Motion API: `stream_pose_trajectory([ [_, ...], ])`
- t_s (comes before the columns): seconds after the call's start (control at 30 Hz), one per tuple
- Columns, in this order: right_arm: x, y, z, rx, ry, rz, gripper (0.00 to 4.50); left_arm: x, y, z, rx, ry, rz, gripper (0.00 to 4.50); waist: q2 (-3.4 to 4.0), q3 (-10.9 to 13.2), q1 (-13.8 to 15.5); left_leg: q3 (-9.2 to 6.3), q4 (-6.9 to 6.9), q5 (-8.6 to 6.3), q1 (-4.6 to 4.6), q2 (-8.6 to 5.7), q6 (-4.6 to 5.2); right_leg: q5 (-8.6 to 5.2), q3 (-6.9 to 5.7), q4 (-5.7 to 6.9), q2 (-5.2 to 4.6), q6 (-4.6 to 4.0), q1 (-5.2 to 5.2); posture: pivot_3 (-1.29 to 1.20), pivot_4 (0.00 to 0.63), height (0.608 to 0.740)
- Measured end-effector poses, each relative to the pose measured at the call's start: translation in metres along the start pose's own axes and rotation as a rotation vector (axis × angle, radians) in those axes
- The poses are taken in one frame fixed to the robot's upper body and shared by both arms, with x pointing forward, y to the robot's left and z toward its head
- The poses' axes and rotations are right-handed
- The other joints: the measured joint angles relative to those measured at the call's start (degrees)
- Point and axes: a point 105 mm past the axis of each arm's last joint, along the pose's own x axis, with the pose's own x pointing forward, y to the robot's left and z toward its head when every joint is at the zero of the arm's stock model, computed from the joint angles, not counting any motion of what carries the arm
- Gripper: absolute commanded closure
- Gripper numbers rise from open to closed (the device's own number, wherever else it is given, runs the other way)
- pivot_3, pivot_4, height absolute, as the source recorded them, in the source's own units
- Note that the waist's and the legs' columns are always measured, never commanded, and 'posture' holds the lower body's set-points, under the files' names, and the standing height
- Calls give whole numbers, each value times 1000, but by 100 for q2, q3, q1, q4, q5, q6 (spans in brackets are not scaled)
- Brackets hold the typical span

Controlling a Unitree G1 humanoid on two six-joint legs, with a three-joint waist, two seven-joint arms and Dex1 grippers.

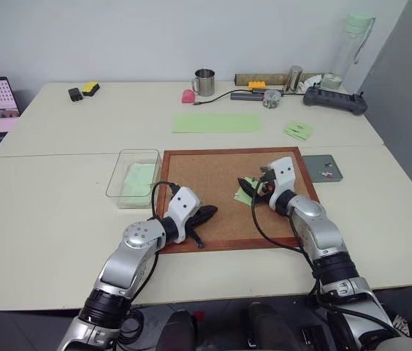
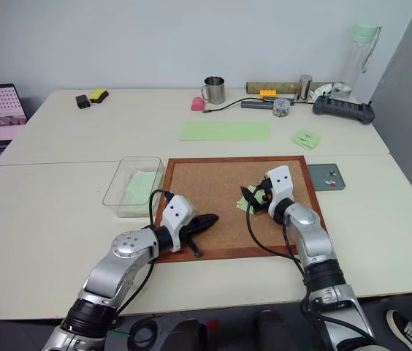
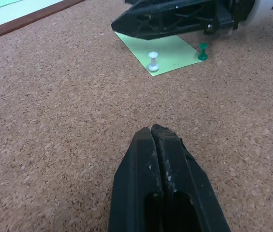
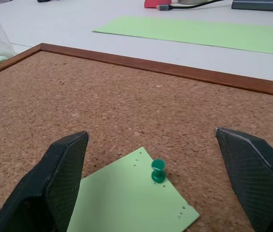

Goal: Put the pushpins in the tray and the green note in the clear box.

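Two grippers work over the corkboard (image 1: 217,183). Left gripper (image 3: 157,140): fingers pressed together with nothing between them, tips over bare cork a little front-left of the board's middle. Right gripper (image 4: 151,159): fingers spread wide, empty, straddling the green note (image 4: 127,198) on the right half of the board.

Green note: lies flat on the cork, fixed by a green pushpin (image 4: 158,170) near one corner; small pinholes run along that edge. The left wrist view also shows a white pushpin (image 3: 153,61) standing upright on the note's near edge. The right gripper's fingers hang directly above the note and shade part of it.

Surroundings: clear box (image 1: 134,177) stands just beside the board's left frame and already holds a pale-green sheet. Tray (image 1: 323,168) lies just beside the board's right frame with a few small pins inside. A long green paper strip (image 1: 217,123) lies beyond the board's far edge; a small green pad (image 1: 298,130) sits to its right.

Clearance: open cork separates the two grippers. The raised wooden frame borders the board on all sides. Bare tabletop lies left of the clear box and in front of the board. A metal mug (image 1: 204,82), cable and other items line the table's far edge, well apart from the board.
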Motion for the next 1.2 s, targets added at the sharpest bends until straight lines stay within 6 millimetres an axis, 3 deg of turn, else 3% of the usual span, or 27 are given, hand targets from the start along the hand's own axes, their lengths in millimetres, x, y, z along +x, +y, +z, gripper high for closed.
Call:
stream_pose_trajectory([
  [0.13,1,2,-3,7,9,14,620,0,0,0,4,3,3,4500,0,0,-1,0,0,0,0,0,0,0,0,0,0,0,0,0,150,740],
  [0.27,1,4,-3,10,6,24,1570,0,0,0,5,3,3,4500,0,0,-1,0,0,0,1,0,0,-1,0,0,0,2,1,0,150,740],
  [0.77,-1,-1,-4,-21,18,8,4433,0,0,0,1,9,5,4500,1,0,-2,0,-1,0,2,0,0,-2,0,1,0,3,1,0,150,740],
  [1.2,-11,1,-1,-18,1,16,4433,0,0,0,2,8,4,4500,2,0,-1,-2,-3,0,-3,0,0,-3,0,-3,0,5,-3,0,150,740],
])
